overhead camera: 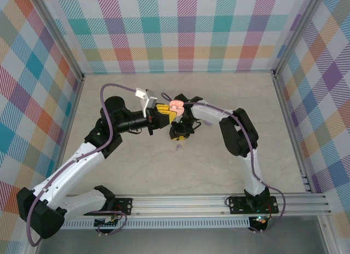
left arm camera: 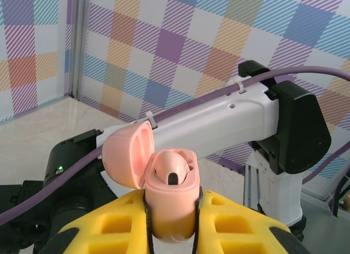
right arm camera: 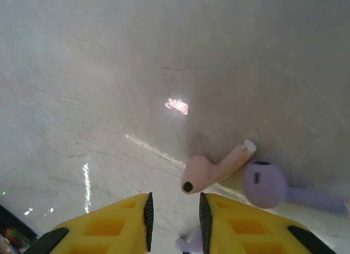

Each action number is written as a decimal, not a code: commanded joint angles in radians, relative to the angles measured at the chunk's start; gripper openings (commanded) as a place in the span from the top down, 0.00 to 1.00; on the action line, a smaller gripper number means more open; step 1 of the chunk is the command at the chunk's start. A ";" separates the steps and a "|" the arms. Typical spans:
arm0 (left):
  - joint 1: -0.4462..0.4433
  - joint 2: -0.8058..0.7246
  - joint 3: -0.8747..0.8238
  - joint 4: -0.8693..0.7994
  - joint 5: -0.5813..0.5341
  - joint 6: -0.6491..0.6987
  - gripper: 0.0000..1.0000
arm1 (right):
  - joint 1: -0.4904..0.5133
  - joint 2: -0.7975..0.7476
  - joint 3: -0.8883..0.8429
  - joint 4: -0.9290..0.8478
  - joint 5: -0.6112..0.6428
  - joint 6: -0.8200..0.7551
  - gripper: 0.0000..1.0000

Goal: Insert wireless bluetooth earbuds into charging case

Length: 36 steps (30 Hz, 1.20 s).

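My left gripper (left arm camera: 172, 199) is shut on the pink charging case (left arm camera: 170, 202), which it holds upright above the table with its lid (left arm camera: 126, 155) swung open. One pink earbud (left arm camera: 172, 169) sits in the case. From the top view, the case (overhead camera: 176, 105) is at mid-table, with the left gripper (overhead camera: 164, 113) beside it. My right gripper (overhead camera: 180, 134) points down just in front of it. Its jaws (right arm camera: 174, 202) stand open with nothing gripped. Just beyond the tips, a second pink earbud (right arm camera: 216, 169) lies on the table against a lilac earbud (right arm camera: 268, 185).
A small lilac bit (right arm camera: 188, 244) lies on the table under the right fingers, also seen as a speck (overhead camera: 178, 147) in front of the gripper. The right arm (left arm camera: 229, 117) crosses close behind the held case. Checked walls enclose the marble table (overhead camera: 219, 90).
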<state>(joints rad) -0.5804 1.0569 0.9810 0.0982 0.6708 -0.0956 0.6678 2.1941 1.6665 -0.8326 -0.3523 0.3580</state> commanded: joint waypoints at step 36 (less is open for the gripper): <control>-0.009 -0.024 0.028 -0.021 -0.007 0.021 0.97 | 0.011 0.070 0.200 -0.024 0.071 0.021 0.67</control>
<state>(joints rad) -0.5804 1.0569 0.9810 0.0765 0.6678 -0.0879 0.6697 2.3112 1.8774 -0.8204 -0.2871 0.4034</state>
